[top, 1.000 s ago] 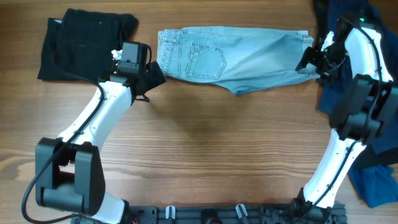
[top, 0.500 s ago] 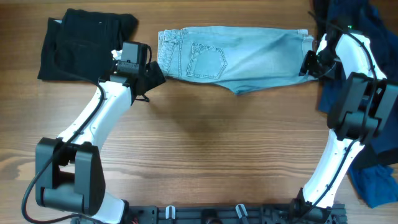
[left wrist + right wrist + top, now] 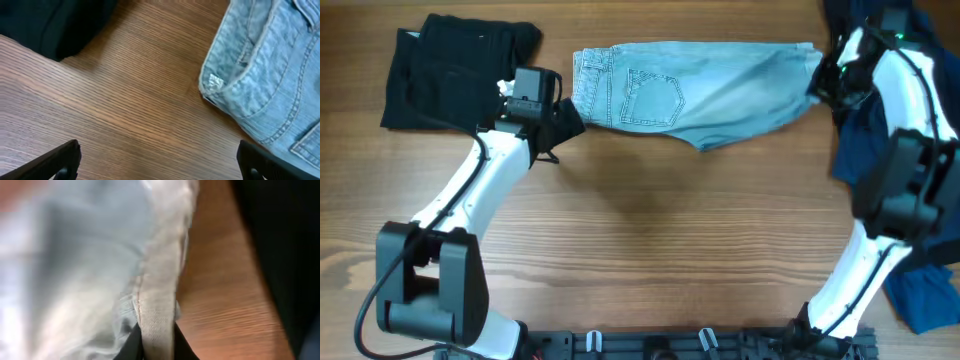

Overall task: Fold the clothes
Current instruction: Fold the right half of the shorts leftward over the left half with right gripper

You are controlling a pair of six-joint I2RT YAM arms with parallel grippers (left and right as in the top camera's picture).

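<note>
The pale blue denim shorts (image 3: 710, 95) lie flat across the far middle of the table, waistband to the left, cuffed hems to the right. My right gripper (image 3: 817, 85) is shut on the right hem; the wrist view shows the cuffed hem (image 3: 160, 280) pinched between the dark jaws of that gripper (image 3: 156, 342). My left gripper (image 3: 565, 125) hovers open just left of the waistband, over bare wood. In the left wrist view the left gripper (image 3: 160, 162) holds nothing, and the waistband corner of the shorts (image 3: 270, 75) lies at upper right.
A folded black garment (image 3: 455, 70) lies at the far left, its edge also in the left wrist view (image 3: 55, 25). Dark navy clothes (image 3: 885, 130) are piled along the right edge behind my right arm, with more blue fabric (image 3: 925, 295) lower right.
My right gripper has closed on the shorts' right hem and shifted slightly toward the far edge, raising that corner. The left arm has not moved.
</note>
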